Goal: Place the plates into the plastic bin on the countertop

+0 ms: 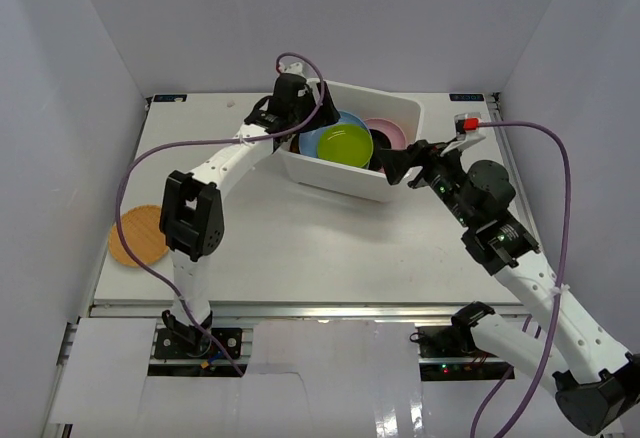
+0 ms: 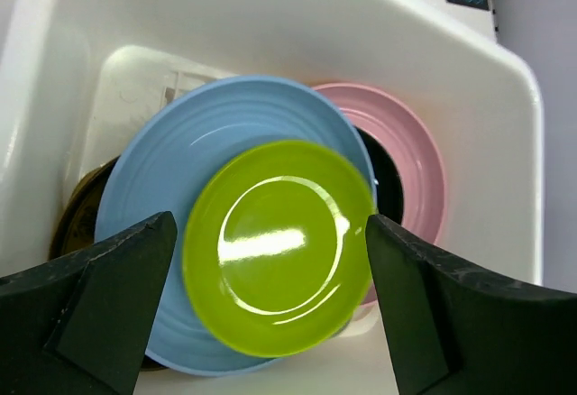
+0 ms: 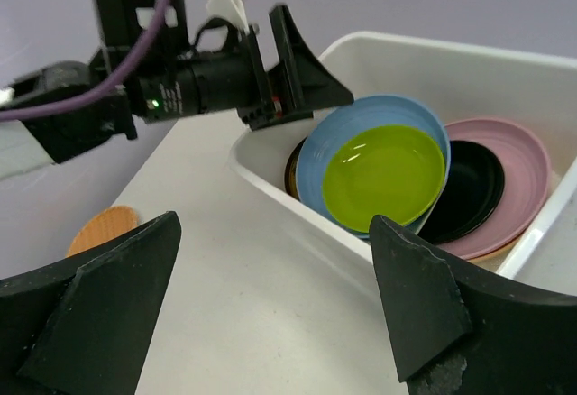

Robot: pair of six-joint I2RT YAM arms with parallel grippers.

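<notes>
While both arms reach toward the plastic bin (image 1: 340, 184), neither one holds anything. Left gripper (image 1: 297, 108) hangs over the bin's far-left corner, jaws spread wide and empty. In the left wrist view its fingers (image 2: 90, 305) frame the lime green plate (image 1: 346, 145), which lies below, tilted on the blue plate (image 1: 316, 140). Right gripper (image 1: 398, 165) sits just beside the bin's near-right wall, jaws also wide apart, nothing between them. Pink plate (image 1: 388, 132) is at the bin's right end with the black plate (image 1: 382, 150) on it. Brown-gold plate (image 2: 79, 210) peeks out under the blue one. Orange woven plate (image 1: 138, 235) lies at the left edge of the countertop (image 1: 300, 248), well apart from the bin.
</notes>
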